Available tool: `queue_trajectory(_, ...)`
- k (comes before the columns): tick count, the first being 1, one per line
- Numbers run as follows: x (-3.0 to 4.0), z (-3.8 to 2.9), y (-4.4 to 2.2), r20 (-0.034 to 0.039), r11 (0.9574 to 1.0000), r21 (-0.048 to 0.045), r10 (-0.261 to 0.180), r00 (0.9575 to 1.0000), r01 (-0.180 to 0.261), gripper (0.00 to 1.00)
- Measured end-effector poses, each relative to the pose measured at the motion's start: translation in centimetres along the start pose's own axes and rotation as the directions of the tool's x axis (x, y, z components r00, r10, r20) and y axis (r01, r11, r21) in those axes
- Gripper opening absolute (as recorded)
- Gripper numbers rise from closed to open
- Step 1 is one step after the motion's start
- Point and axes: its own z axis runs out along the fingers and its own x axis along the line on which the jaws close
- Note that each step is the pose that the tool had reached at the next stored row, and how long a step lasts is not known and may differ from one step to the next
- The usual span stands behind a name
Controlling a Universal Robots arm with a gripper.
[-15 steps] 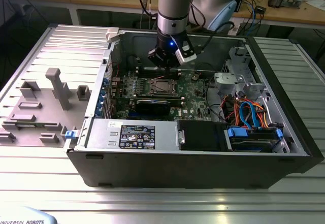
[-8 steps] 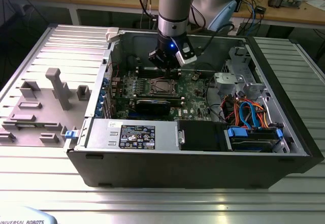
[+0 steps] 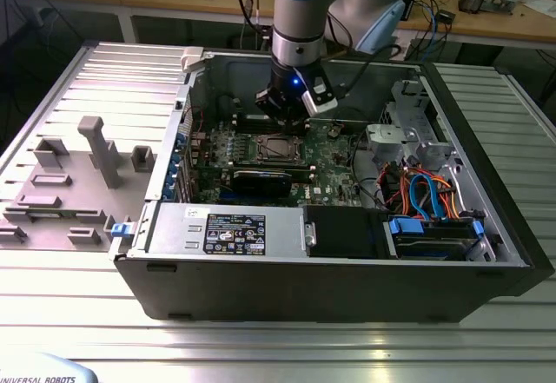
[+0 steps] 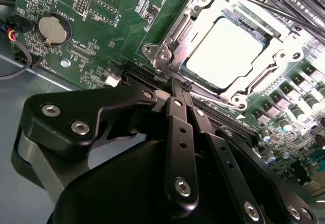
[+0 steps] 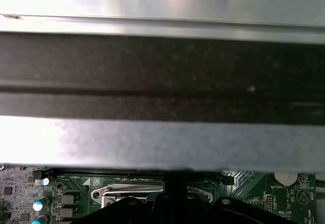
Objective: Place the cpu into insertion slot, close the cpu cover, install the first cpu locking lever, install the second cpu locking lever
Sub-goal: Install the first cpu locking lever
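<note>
Where cover (image 4: 264,74) closed: one cpu (image 4: 223,51)

Some legible text, white-labelled sticker (image 3: 234,230) unreadable

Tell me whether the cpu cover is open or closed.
Closed: in the second wrist view the cpu cover lies flat around the cpu, whose pale top shows through its window. The gripper hovers beside it.

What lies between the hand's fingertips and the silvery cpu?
In the second wrist view, the hand reaches the silvery metal cpu cover frame, which borders the square cpu.
</note>
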Motion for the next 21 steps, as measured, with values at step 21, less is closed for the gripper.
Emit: queue_trajectory(21,-0.05,0.23,-0.02,-0.001,1.0,0.0008,0.0,1.0,0.0,0.11)
